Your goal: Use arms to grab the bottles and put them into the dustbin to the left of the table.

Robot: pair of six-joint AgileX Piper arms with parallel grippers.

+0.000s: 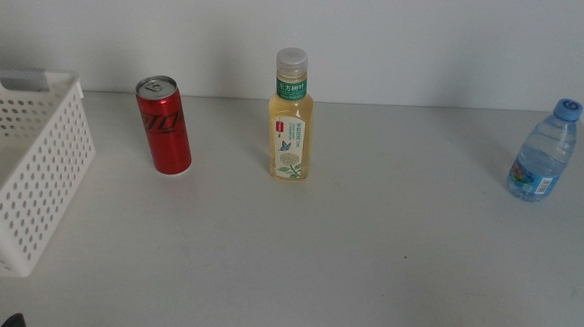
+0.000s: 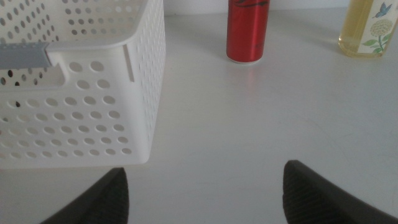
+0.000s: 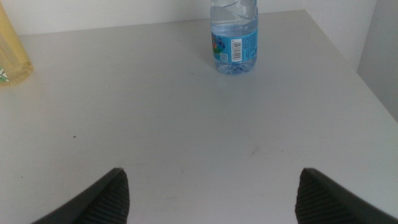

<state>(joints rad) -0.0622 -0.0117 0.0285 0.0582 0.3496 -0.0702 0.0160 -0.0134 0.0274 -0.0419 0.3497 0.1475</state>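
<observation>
Across the worktop (image 1: pixel 368 248) stand three upright targets: red can (image 1: pixel 165 125), yellow bottle (image 1: pixel 290 116), water bottle (image 1: pixel 544 152), spaced apart for separate grasps. Dustbin (image 1: pixel 32 160) sits left, beside the can. Left hand (image 2: pixel 205 193) and right hand (image 3: pixel 211 196) wait wide open, empty.

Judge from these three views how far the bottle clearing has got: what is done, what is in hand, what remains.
Done: nothing; the bin shows no bottle inside. In hand: nothing; the left hand and right hand are open and empty, low over the table. Left: the can, yellow bottle and water bottle all stand upright on the table.
</observation>
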